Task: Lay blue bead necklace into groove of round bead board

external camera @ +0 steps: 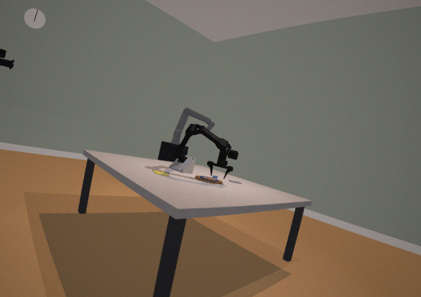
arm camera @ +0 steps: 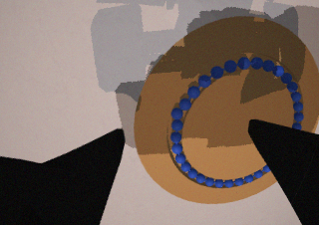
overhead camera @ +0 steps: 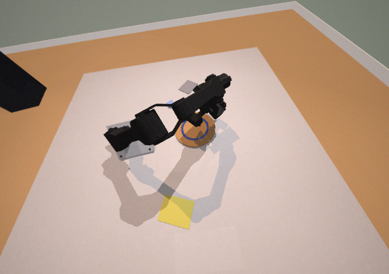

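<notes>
The blue bead necklace [overhead camera: 194,139] [arm camera: 229,66] lies as a nearly round loop on top of the round orange-brown bead board [overhead camera: 211,134] [external camera: 219,182] [arm camera: 159,175]. The beads follow the groove closely. Thin dark strips of groove show outside the beads at the left and upper right in the wrist view; I cannot tell if every bead is seated. My gripper [external camera: 218,176] [arm camera: 187,130] is open and empty, a little above the board. In the wrist view one finger is left of the board, and the other overlaps the loop's right side and hides some beads.
A yellow square [overhead camera: 176,212] [external camera: 160,172] lies flat on the table. A grey square [overhead camera: 188,87] [external camera: 235,182] lies beyond the board, and a small light-blue block [overhead camera: 169,103] is near the arm. A grey arm-like shape [external camera: 198,112] stands behind my arm.
</notes>
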Tool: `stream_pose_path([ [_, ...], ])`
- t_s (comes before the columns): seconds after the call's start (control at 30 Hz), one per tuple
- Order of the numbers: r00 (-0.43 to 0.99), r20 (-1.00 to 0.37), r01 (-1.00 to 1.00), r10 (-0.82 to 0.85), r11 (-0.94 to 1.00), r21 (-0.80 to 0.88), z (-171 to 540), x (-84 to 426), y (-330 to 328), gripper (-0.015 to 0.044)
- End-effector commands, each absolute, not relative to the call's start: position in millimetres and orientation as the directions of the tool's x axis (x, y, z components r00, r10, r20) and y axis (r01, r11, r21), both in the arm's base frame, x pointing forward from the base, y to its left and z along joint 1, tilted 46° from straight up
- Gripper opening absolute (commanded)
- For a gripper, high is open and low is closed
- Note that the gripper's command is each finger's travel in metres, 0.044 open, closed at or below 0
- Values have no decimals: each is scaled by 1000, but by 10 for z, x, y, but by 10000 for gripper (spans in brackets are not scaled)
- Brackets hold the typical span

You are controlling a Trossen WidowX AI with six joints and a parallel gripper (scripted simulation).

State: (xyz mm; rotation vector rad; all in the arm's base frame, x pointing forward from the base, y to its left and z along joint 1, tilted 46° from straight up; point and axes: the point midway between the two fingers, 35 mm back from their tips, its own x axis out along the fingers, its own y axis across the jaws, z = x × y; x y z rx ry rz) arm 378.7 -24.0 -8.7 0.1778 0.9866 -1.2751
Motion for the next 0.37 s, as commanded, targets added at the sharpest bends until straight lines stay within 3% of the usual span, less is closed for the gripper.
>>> stream_pose_path([
  [0.0, -17, -704, 858, -710, 351, -374, 283, 3818, 156, 440],
  [0.33, -17, -704, 858, -710, 351, -375, 360, 3806, 227, 440],
])
